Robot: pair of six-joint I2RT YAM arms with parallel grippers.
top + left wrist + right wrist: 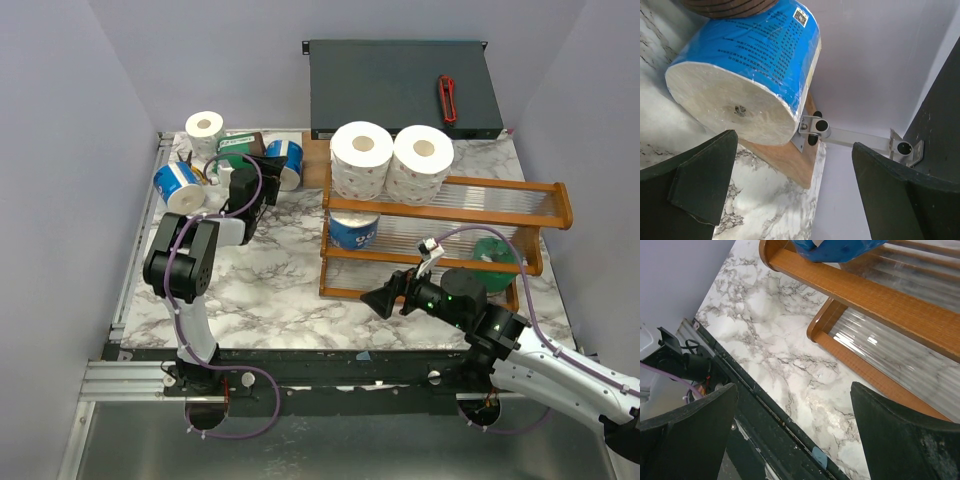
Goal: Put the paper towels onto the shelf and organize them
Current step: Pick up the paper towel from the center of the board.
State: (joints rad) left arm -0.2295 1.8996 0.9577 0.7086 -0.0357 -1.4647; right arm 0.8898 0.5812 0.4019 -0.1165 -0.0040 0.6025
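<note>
- Right end effector (795,435) sits closest, over the near edge of the counter (280,290), just off the near-left foot of the shelf (480,215). Its jaws are spread wide with nothing between them.
- Left end effector (795,170) is released too: both fingers are far apart and nothing is gripped. It points at a blue-wrapped roll (740,65) toward the far edge of the counter.
- That roll lies on its side with the flat end facing the wrist camera. It is just ahead of the fingertips and not between them.
- Loose rolls are clustered in the far-left corner: a white roll (205,128), a green-wrapped roll (238,148) and a second blue roll (177,185).
- Already shelved: two white rolls (361,155) upright and touching on the top tier, and one blue roll (353,232) on the tier below.
- Another green roll (493,250) is lower right in the shelf, partly hidden by the right arm. I cannot tell which tier.
- Step in hand, as I judge it: the left arm's approach to pick the blue-wrapped roll.
- Next move calls for pushing forward until the fingers straddle the roll's round body, then clamping, lifting and carrying it right to a free shelf slot.
- The roll looks fat against the jaw span, so it needs centring first.
</note>
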